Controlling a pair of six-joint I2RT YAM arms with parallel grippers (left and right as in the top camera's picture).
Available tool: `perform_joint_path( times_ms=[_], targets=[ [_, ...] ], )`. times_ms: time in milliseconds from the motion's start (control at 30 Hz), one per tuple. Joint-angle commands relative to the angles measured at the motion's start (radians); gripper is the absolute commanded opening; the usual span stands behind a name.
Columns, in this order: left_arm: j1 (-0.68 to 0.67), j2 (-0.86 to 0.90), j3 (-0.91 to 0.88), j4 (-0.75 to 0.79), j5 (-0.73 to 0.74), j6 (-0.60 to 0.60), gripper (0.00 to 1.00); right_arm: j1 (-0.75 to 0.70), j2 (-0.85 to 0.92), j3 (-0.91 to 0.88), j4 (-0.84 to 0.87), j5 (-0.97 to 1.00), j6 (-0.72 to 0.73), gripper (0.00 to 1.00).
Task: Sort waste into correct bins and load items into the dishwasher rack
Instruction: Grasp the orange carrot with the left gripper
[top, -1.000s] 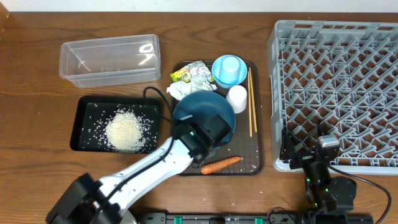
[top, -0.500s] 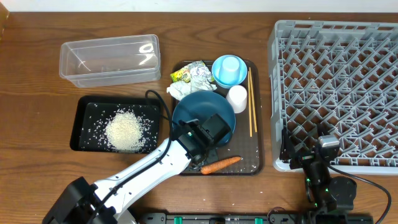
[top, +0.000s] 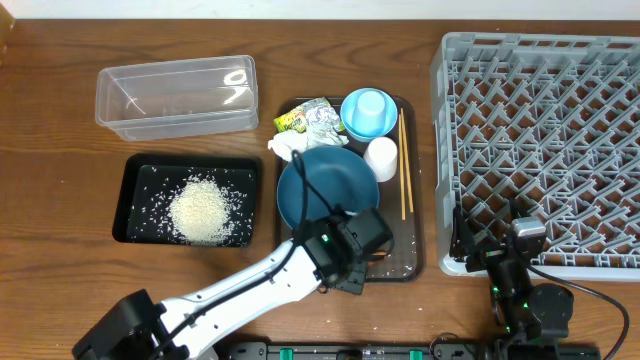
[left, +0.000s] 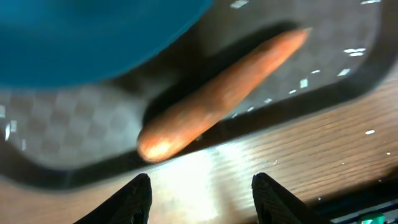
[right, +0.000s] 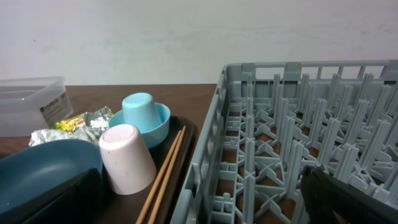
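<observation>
One of four wastes sorted: rice (top: 205, 208) in black tray (top: 122, 200). Carrot (left: 217, 93), 6 o'clock on serving tray (top: 406, 240), beneath spread left gripper (left: 202, 190); rack (top: 560, 130) empty.

Overhead looks straight down; both low wrist views share its dark bowl (top: 325, 185) (left: 93, 37) (right: 43, 165).

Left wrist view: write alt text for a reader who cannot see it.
A small orange carrot lies diagonally on a dark serving tray, close to its near rim, with a large dark blue bowl just beyond it. The left gripper hangs above the wooden table short of the carrot, jaws open and empty.
</observation>
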Motion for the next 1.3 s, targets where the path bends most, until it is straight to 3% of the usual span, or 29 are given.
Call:
perform_joint_path(
  times_ms=[0, 433, 667, 800, 1267],
  targets=[
    [-0.026, 0.000, 0.007, 0.035, -0.050, 0.187, 0.55, -0.006, 0.000, -0.001, -0.004, 0.002, -0.006, 0.99],
    [-0.041, 0.002, -0.008, 0.108, -0.050, 0.471, 0.54, -0.006, 0.000, -0.001, -0.004, 0.002, -0.006, 0.99],
    [-0.041, 0.025, -0.016, 0.108, -0.050, 0.529, 0.55, -0.006, 0.000, -0.001, -0.004, 0.002, -0.006, 0.99],
    [-0.041, 0.066, -0.017, 0.109, -0.050, 0.565, 0.62, -0.006, 0.000, -0.001, -0.004, 0.002, -0.006, 0.99],
    [-0.041, 0.171, -0.017, 0.163, -0.065, 0.663, 0.62, -0.006, 0.000, -0.001, -0.004, 0.002, -0.006, 0.99]
  ],
)
